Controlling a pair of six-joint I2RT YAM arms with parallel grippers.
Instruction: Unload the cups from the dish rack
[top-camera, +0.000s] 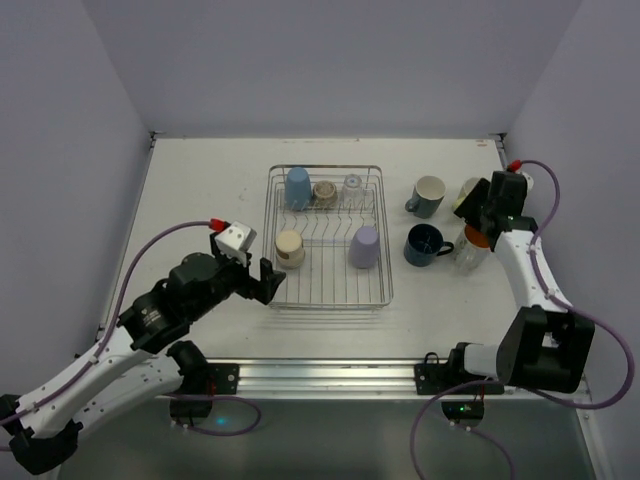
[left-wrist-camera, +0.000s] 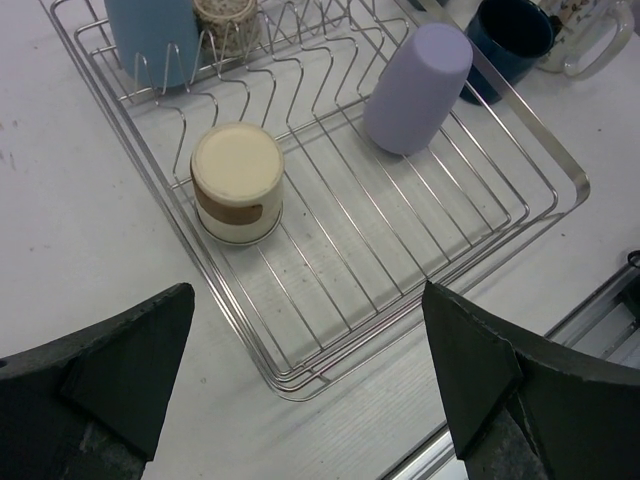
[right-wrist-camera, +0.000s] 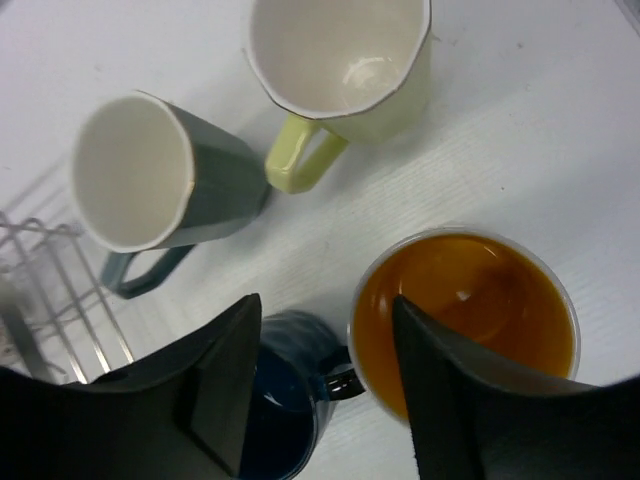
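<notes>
Left gripper (left-wrist-camera: 305, 375): jaws at full spread, nothing held, hovering at the near left corner of the rack (top-camera: 330, 304).

Five cups sit in the rack:
- Cream cup (left-wrist-camera: 237, 180) is upside down on the floor wires, near left, closest to that gripper.
- Lavender cup (left-wrist-camera: 418, 88) is base up and tilted, on the right side.
- Along the far row of prongs, left to right: blue cup (top-camera: 298, 187), tan cup (top-camera: 325, 191), clear cup (top-camera: 352, 185).

Right gripper (right-wrist-camera: 330, 370): above the group of mugs on the table (top-camera: 200, 190), right of the rack. Jaws partly apart. One finger (right-wrist-camera: 450, 400) is over the mouth of the orange cup (right-wrist-camera: 490, 290), the other over the navy mug (right-wrist-camera: 295, 400). The orange cup's rim lies in the gap and no pinch on it is visible.

- Orange cup stands upright on the table.
- Teal mug (right-wrist-camera: 160, 180) and yellow mug (right-wrist-camera: 350, 60) stand upright just beside each other, the teal one nearer the rack.
- Navy mug's handle points at the orange cup; cannot tell whether they touch.
</notes>
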